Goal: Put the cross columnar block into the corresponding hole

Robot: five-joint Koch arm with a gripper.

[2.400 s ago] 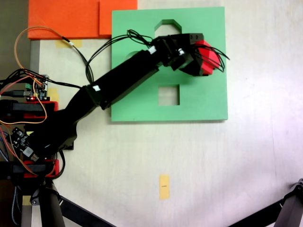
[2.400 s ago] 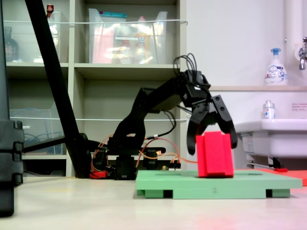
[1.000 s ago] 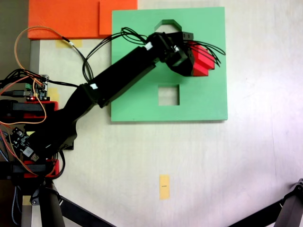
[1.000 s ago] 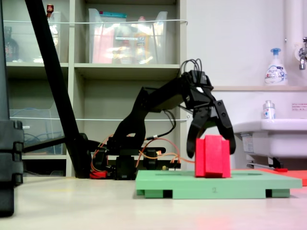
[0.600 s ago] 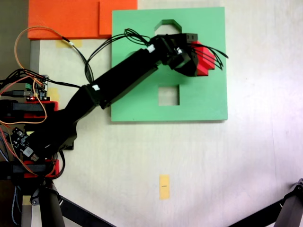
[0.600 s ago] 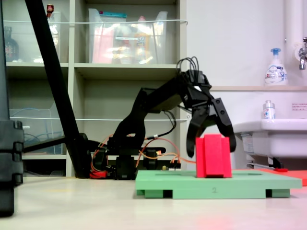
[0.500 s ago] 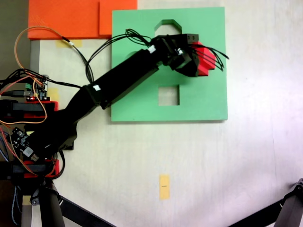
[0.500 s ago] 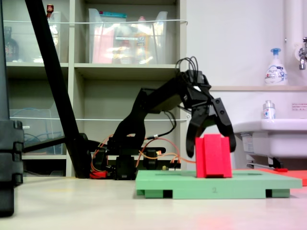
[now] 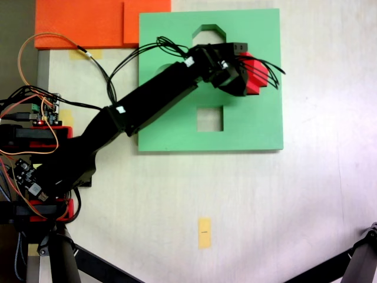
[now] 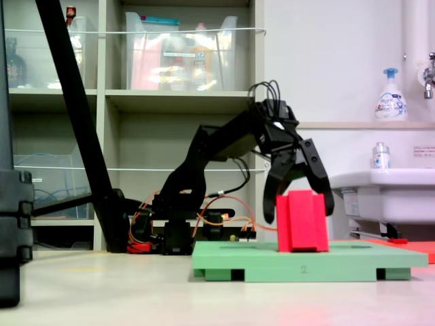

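arm: stretched forward, wrist bent down | end effector (image 10: 299,212): jaws closed on the red block, pointing down

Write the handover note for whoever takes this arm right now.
Gripper: part-open, jaws clamping the red cross block.
Red cross block: upright on the green foam board, most of its height above the board surface.
Cross hole: hidden under block and gripper in the top-down fixed view; alignment cannot be confirmed.
Done: block brought to the board.
Left: likely check alignment, press it down until seated, release, withdraw.
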